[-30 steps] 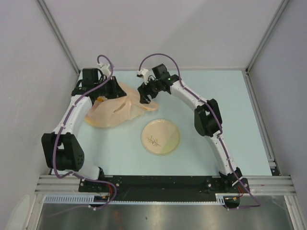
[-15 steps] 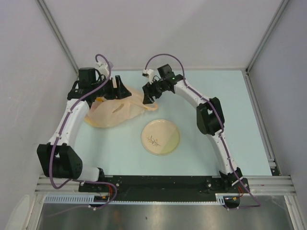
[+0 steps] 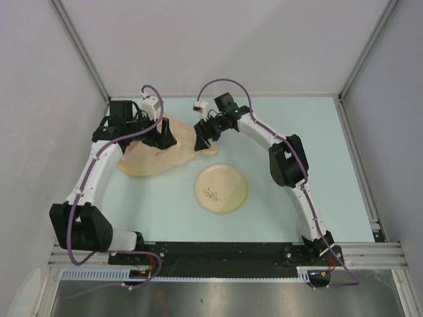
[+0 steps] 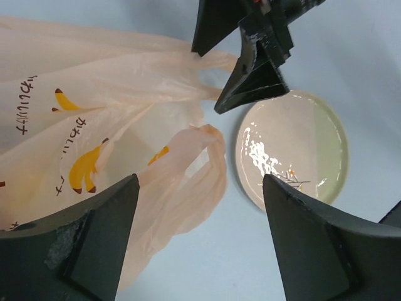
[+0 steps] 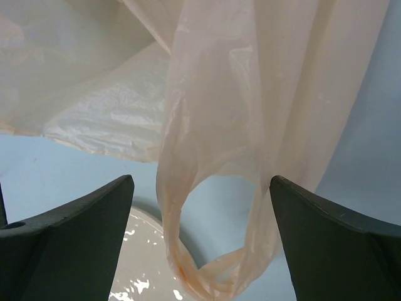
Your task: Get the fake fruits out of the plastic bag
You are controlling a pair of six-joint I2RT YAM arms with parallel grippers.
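Peach-orange and crinkly, the bag lies crumpled on the far left part of the table, just beyond and to the left of the plate and not touching it. The left gripper hangs over the bag's far right edge with its jaws spread wide and nothing between them but the film below. The right gripper faces it from just beside, jaws equally wide apart – one handle droops as a loose loop in the gap between its fingers, unpinched.
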